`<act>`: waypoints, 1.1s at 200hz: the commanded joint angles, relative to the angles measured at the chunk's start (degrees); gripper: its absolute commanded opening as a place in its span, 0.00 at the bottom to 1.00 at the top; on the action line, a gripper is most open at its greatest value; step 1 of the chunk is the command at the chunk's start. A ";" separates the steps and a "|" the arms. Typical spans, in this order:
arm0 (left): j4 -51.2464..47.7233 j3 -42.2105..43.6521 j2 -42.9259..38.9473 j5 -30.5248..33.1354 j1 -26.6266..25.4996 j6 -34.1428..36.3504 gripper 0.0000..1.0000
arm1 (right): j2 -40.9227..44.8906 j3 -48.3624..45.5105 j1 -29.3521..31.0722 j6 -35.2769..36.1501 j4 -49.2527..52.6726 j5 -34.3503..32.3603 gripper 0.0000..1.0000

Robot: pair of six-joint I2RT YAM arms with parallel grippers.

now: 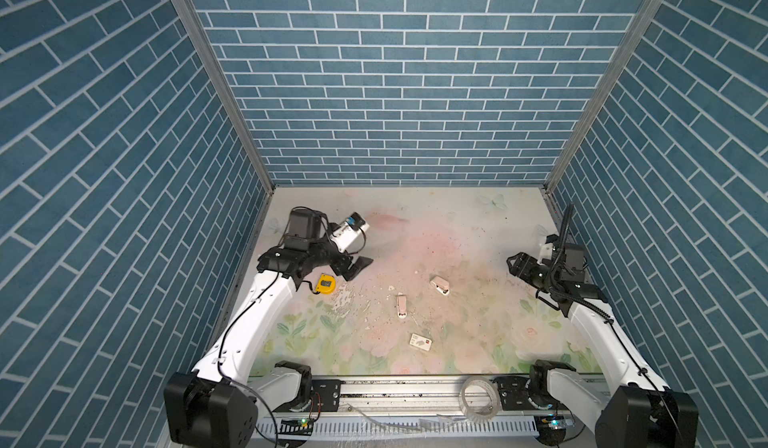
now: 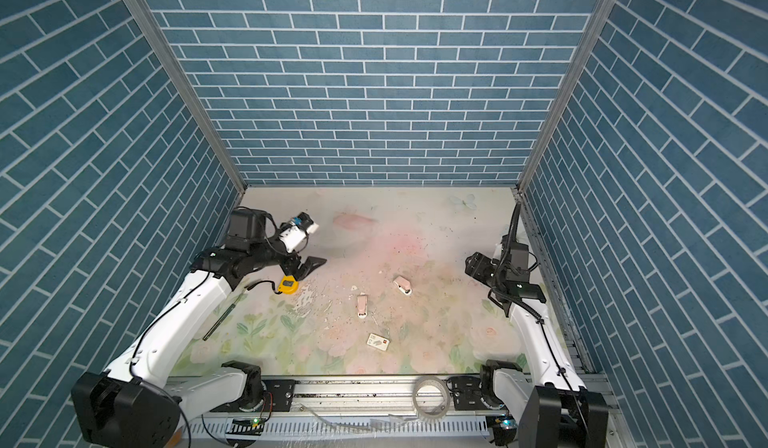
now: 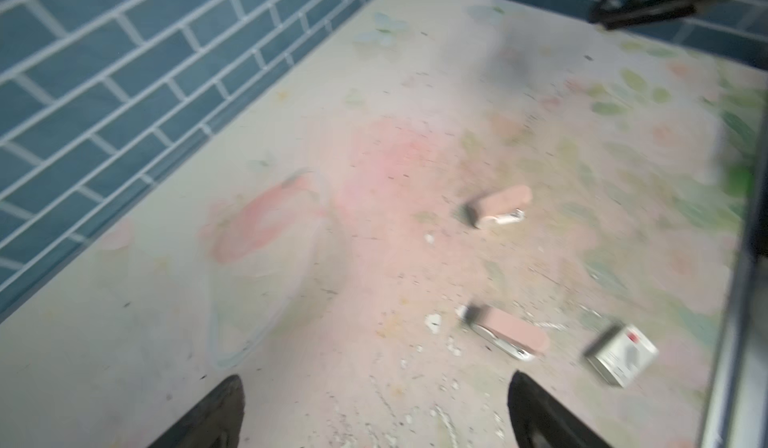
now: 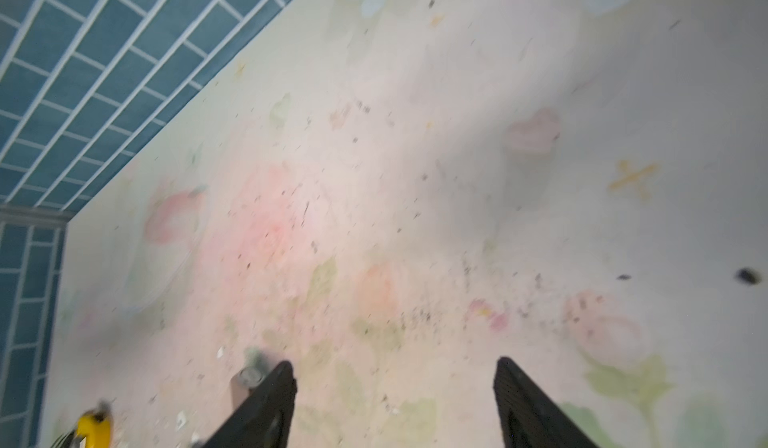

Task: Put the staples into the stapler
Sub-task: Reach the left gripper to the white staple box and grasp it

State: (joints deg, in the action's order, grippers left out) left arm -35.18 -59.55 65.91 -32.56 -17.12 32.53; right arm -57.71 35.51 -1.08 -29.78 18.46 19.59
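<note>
Over the floral tabletop (image 1: 457, 233), between blue-brick walls (image 1: 395, 92), left claw (image 3: 374, 377) and right claw (image 4: 395, 365) gape.

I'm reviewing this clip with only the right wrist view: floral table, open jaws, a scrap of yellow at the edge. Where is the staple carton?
Observer: The staple carton lies flat near the front edge of the table, with nothing touching it.
Operator: What should they go into?
Observer: There are two candidates: a pink stapler mid-table and a second pink stapler behind it to the right.
Operator: And the other arm?
Observer: The left gripper is open and empty above the table's left side, near the yellow tape measure.
</note>
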 commanded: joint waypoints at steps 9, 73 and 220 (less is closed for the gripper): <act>-10.43 0.92 1.21 3.39 -11.02 6.63 1.00 | 2.87 -3.16 2.75 -4.53 6.03 14.03 0.70; -4.72 1.24 11.49 10.96 -32.24 5.98 0.97 | 13.53 -12.94 3.32 -14.45 1.16 18.05 0.58; 15.96 11.72 24.38 18.13 -45.19 3.85 0.78 | 20.25 -14.32 3.21 -15.48 6.10 16.70 0.44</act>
State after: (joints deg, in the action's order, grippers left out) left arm -20.75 -47.86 89.30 -14.63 -61.95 36.99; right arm -38.94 21.17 2.00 -43.75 22.70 35.83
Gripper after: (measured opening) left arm 0.786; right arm 0.448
